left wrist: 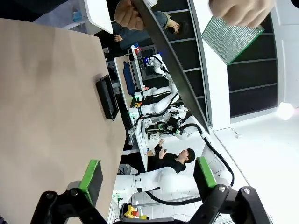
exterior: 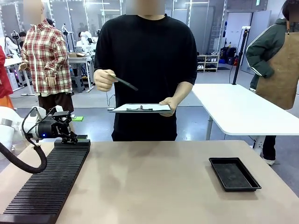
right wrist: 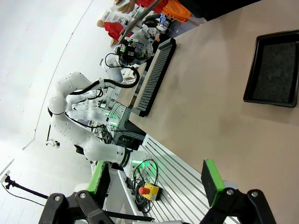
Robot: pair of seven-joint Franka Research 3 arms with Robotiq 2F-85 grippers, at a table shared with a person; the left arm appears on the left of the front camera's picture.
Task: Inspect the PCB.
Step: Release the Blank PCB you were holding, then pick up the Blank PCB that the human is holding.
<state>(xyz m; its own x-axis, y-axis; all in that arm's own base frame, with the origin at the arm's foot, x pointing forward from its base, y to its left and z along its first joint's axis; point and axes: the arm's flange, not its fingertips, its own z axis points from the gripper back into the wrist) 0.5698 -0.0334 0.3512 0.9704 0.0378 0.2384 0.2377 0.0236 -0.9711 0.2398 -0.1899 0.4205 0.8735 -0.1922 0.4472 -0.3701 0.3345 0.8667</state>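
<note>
Judging the PCB (left wrist: 229,39) as light, thin and stiff, with no sag along its free edge. Probably fragile across the speckled face, and slick enough to slide between pads. Best taken by a bare edge or corner, pads flat on both faces, with a gentle squeeze. Not to be bent or scraped.

Pinched by one edge in a hand (left wrist: 243,11) of the person, above the clipboard (left wrist: 173,70) and clear of it.

Finding the left gripper (left wrist: 147,175) spread wide, with nothing between its green pads (left wrist: 92,179). Sits below the clipboard and off to the robot's left of it, looking up past the clipboard's edge toward the PCB. Well apart from the PCB, no contact. Would probably have to rise past the clipboard to reach it.

Finding the right gripper (right wrist: 156,179) spread wide too, with nothing held. Hangs well above the table (right wrist: 210,116), seemingly well away from the clipboard on the robot's right, and likely farther from the PCB than the left gripper.
</note>
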